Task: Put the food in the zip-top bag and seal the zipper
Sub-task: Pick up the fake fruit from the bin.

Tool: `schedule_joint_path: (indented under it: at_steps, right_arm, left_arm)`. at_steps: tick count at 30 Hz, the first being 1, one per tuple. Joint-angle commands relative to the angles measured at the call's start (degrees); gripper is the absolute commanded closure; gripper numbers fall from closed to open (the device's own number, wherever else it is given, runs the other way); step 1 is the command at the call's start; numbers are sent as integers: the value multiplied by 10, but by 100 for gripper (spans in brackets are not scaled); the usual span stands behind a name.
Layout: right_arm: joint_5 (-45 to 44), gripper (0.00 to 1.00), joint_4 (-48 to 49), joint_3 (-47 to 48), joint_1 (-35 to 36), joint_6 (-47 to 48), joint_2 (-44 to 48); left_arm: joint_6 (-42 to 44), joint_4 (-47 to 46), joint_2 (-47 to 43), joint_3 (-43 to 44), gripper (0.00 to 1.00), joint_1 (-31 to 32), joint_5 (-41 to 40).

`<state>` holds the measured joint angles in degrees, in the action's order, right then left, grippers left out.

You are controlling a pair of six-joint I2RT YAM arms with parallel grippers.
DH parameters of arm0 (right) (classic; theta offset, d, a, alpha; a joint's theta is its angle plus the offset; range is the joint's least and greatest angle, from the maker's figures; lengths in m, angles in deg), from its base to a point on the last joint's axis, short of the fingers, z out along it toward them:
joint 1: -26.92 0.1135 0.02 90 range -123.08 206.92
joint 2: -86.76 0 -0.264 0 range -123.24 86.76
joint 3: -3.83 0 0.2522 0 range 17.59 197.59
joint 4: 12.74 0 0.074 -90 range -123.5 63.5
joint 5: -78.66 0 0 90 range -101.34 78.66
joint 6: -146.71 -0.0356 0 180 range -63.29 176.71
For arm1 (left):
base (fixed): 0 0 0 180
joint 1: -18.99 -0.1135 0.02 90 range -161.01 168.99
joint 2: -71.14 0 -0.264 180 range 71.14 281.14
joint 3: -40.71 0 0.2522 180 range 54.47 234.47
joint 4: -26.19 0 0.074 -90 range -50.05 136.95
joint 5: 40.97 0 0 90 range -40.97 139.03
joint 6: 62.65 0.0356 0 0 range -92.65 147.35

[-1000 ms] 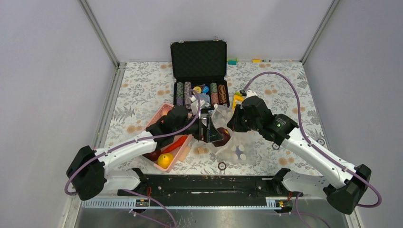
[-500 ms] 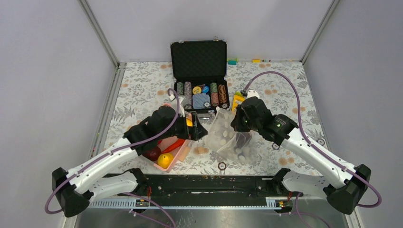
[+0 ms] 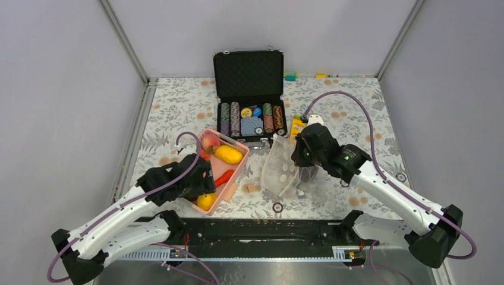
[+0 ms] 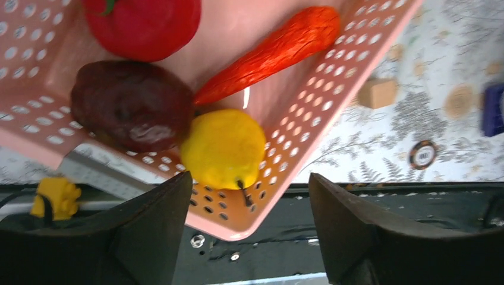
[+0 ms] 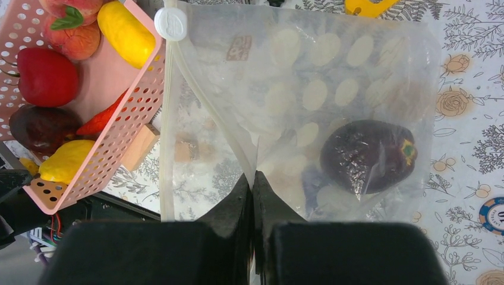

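The pink basket (image 3: 235,174) holds the food: a peach (image 3: 209,142), a yellow fruit (image 3: 228,154), a red chili (image 3: 223,178) and a yellow lemon (image 3: 206,200). My left gripper (image 3: 201,185) hangs open and empty over the basket's near end; its view shows the lemon (image 4: 223,147), a dark fruit (image 4: 131,105), a red fruit (image 4: 142,24) and the chili (image 4: 270,50). My right gripper (image 5: 254,178) is shut on the mouth edge of the zip-top bag (image 5: 309,89), holding it up. A dark purple fruit (image 5: 367,155) lies inside. The zipper (image 5: 169,119) is open, with a white slider (image 5: 170,24).
An open black case of poker chips (image 3: 249,95) stands behind the bag and basket. Small wooden blocks (image 3: 252,187) lie between the basket and the bag. Loose chips (image 3: 277,207) lie near the front rail. The black base rail (image 3: 255,228) runs along the near edge.
My left arm has pulled back from the bag's mouth to the left and down, ending open over the basket's near end. A dark fruit stays in the bag. The right gripper keeps its hold.
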<state>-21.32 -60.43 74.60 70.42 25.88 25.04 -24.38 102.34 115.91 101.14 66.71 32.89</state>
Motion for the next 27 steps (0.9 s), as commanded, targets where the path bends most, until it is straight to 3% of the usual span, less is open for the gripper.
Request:
schedule_joint_path:
  at_steps: [1, 17, 27]
  right_arm:
    - [-14, 100, 8, 2, 1, 13, -2]
    - [-20, 100, 9, -3, 0, 15, -3]
    - [-17, 100, 8, -4, 0, 14, -1]
  left_arm:
    - [-37, 38, -3, -11, 31, 0, -34]
    - [-18, -8, 67, -41, 56, 1, 12]
    - [-9, -7, 89, -44, 57, 0, 36]
